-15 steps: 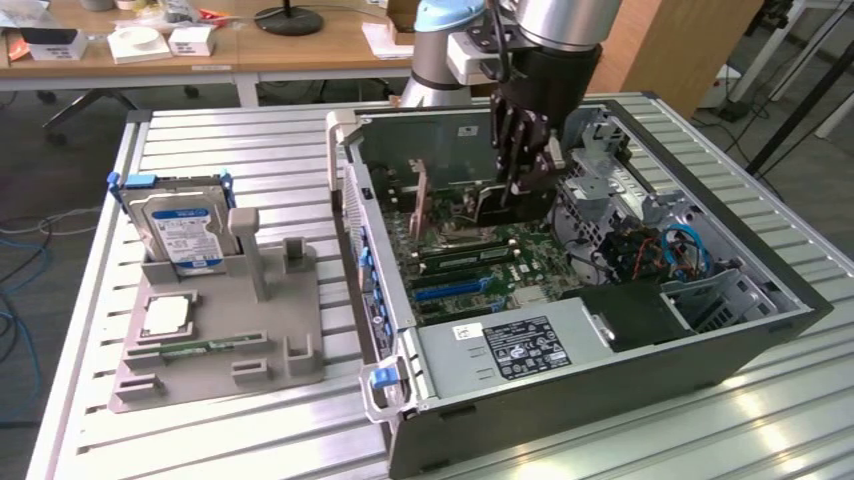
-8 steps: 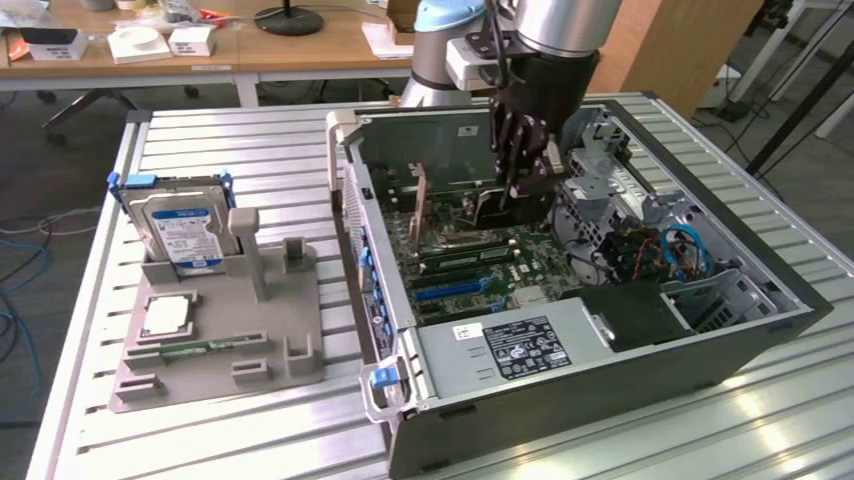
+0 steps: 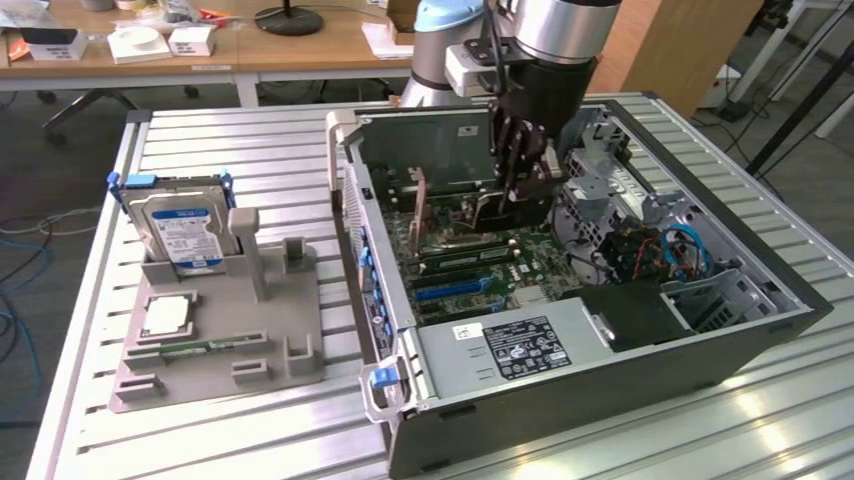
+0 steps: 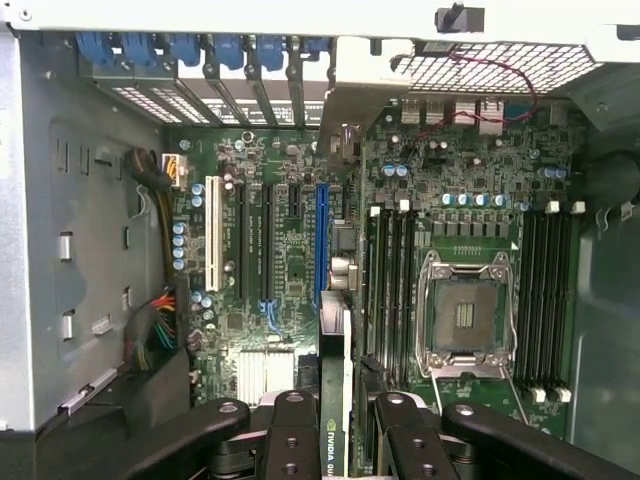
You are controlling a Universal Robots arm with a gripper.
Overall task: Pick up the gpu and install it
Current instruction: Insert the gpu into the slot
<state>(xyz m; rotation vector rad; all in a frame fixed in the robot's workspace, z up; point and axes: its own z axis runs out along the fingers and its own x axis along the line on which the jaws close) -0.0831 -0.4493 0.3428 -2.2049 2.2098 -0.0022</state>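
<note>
Your claw point(image 3: 522, 192) is half closed, pinching the gpu point(image 4: 334, 390) edge-on over the motherboard point(image 4: 285, 255), about three o'clock from the hard drive point(image 3: 180, 225) in the exterior view. Looks light, stiff, fragile: I'd grip bare board edges, not components.

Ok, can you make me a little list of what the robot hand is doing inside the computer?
Gripper: black robot gripper, inside the open dark metal computer case
Holding: thin flat black gpu card, clamped in it
Below it: green motherboard with a long blue slot
Outside: blue-labelled silver hard drive in a grey stand
</note>
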